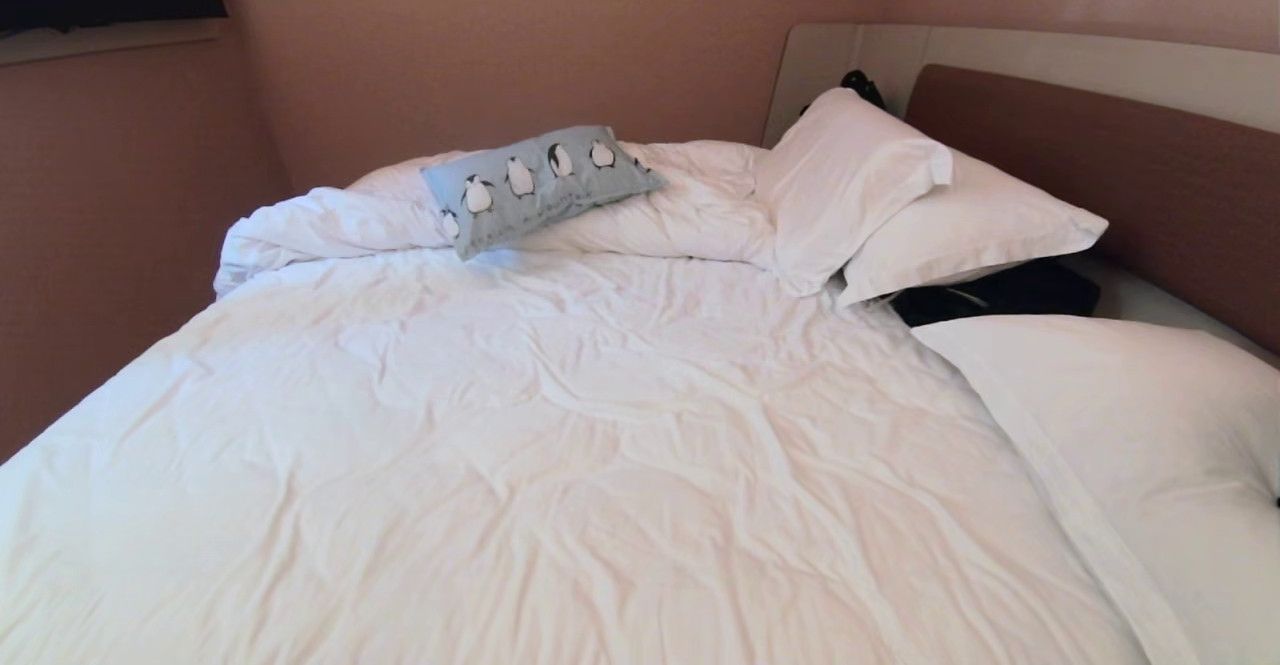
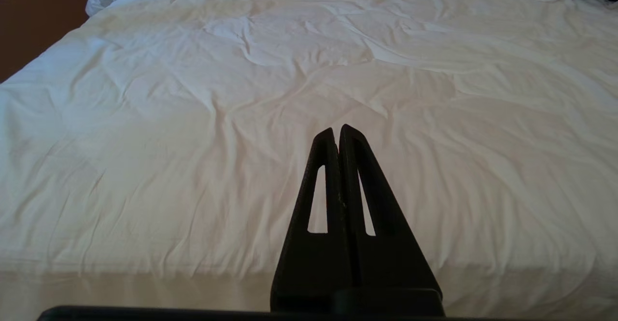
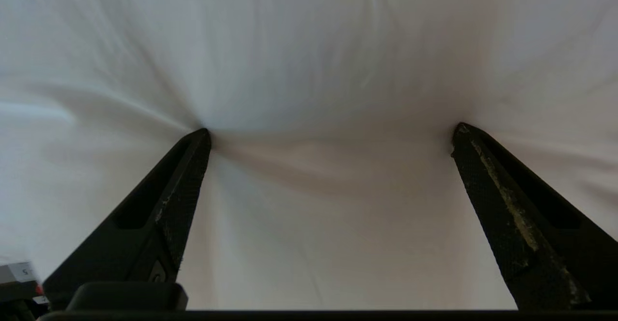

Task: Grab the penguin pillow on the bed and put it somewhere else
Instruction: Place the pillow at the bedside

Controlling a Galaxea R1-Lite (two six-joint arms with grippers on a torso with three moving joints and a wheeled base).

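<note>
Penguin pillow (image 1: 540,185), no legible writing

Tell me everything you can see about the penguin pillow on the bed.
The penguin pillow is a small rectangular cushion in soft-looking light-blue fabric, printed with a row of black-and-white penguins. It lies tilted on the bunched-up white duvet at the far side of the bed, its lower corner reaching down to the flatter sheet. It sits apart from the larger white pillows by the headboard. No gripper touches it; it shows only in the head view.
</note>
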